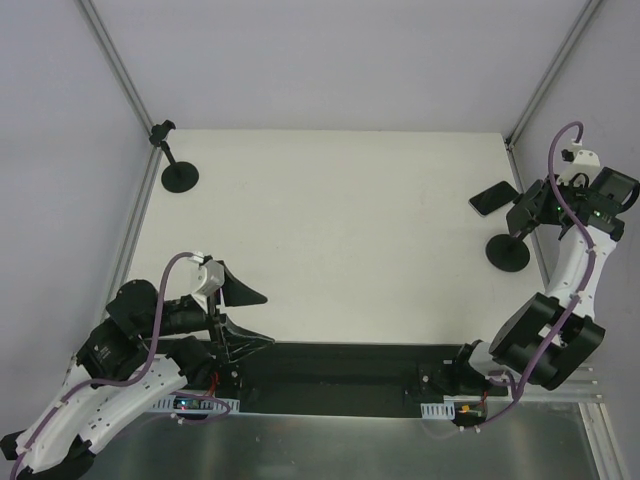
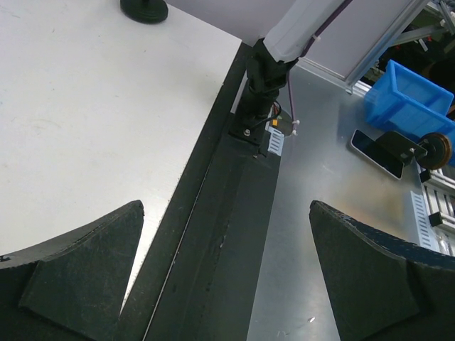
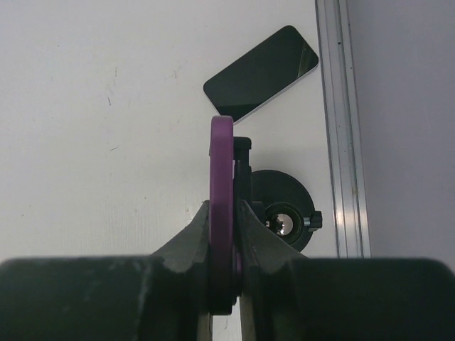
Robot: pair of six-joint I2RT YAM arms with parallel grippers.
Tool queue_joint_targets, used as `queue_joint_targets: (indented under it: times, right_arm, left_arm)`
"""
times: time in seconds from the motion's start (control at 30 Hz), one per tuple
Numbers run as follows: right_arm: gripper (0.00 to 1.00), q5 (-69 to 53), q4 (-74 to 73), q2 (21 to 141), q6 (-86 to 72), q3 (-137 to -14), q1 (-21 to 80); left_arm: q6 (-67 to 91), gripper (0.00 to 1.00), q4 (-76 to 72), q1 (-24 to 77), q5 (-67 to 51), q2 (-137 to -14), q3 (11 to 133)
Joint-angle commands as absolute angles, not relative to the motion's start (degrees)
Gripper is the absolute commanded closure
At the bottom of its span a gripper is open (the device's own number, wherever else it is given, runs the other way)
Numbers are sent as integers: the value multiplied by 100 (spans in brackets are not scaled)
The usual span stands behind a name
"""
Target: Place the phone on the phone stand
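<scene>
Black-padded left gripper (image 1: 245, 315) rests wide open and empty by its base. At the table's right edge, the right gripper (image 3: 224, 213) pinches a purple disc edge-on above the phone stand (image 3: 281, 188). The phone (image 3: 261, 73) lies flat beyond. Next the right gripper opens and lets go of the disc. No legible writing.

The left claw (image 2: 226, 209) gapes wide, its black pads (image 2: 82, 273) in the lower corners. Between them a black rail (image 2: 213, 234) runs along the edge of the white surface (image 2: 78, 121) to an arm base (image 2: 259, 78). Of the phone stand (image 2: 144, 8) only the round base shows, at the top edge. A blue bin (image 2: 409, 106) sits past the metal plate (image 2: 320, 170).
</scene>
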State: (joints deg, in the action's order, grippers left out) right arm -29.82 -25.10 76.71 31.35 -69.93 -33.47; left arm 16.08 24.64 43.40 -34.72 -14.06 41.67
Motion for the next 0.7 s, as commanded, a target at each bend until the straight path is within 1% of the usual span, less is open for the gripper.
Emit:
queue_joint_targets:
  times: [0.0, 0.13, 0.23, 0.33, 0.4, 0.47, 0.53, 0.57, 0.63, 0.67]
  right_arm:
    - [100, -3129, -2048, 7568, 3550, -7532, -3393]
    - [100, -3102, -2109, 7593, 3586, -7611, -3393]
    - [97, -3330, -2205, 7725, 3542, -7637, -3393]
    - [87, -3340, -2302, 7787, 3542, -7638, -3384]
    - [65, -3209, -2277, 7761, 3533, -7638, -3384]
    - [48, -2989, -2311, 7717, 3446, -7673, -3384]
    - [40, -2788, -2355, 7664, 3393, -7708, -3375]
    - [34, -2630, -2382, 7655, 3340, -7769, -3358]
    - [15, -2270, -2513, 7629, 3287, -7839, -3322]
    - [4, -2094, -2496, 7603, 3191, -7883, -3279]
  left_arm:
    - [1529, 1, 2232, 4289, -3648, -1450, 4061]
    - [1600, 1, 2232, 4289, -3647, -1240, 3973]
    - [1591, 1, 2241, 4289, -3709, -1195, 4051]
    - [1521, 1, 2259, 4289, -3665, -1222, 4087]
    - [1503, 1, 2259, 4289, -3271, -1152, 3886]
    - [1547, 1, 2267, 4289, -3051, -1046, 3841]
    - [1459, 1, 2268, 4280, -3164, -941, 3858]
    - [1468, 1, 2268, 4280, -3121, -897, 3850]
    - [1459, 1, 2268, 4289, -3006, -818, 3806]
    - [1450, 1, 2268, 4289, -3006, -791, 3797]
